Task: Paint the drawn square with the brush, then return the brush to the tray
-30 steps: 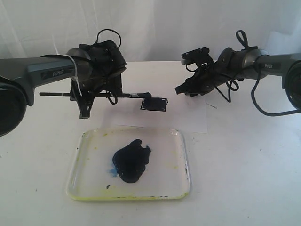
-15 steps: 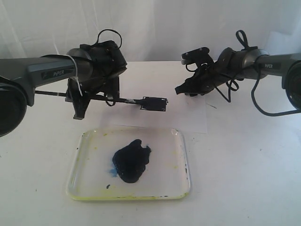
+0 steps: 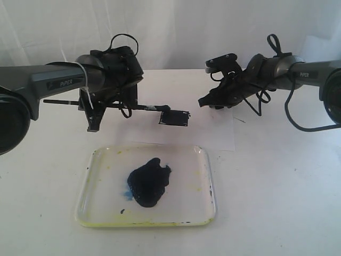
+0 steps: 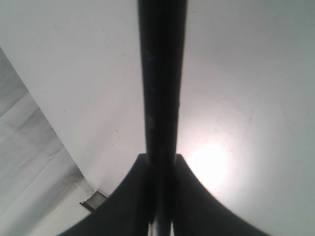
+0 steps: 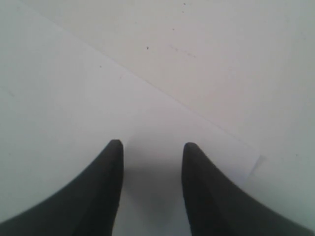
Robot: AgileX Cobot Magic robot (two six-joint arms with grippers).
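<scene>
My left jaws pinch the brush (image 4: pixel 161 73) by its handle; its tip meets the paint-dark drawn square (image 3: pixel 175 118) on the paper (image 3: pixel 216 133). My right jaws stand open, empty, near a paper corner. The tray (image 3: pixel 208 160) lies toward the counter's (image 3: pixel 277 202) near edge.

One long thin black brush (image 3: pixel 143 108), one clear rectangular plastic tray (image 3: pixel 154 223), one navy paint blob (image 3: pixel 149 181), one white paper sheet (image 3: pixel 213 133), one dark-filled drawn square (image 3: pixel 175 118), two black grippers, left gripper (image 4: pixel 160 157), right gripper (image 5: pixel 150 145).
</scene>
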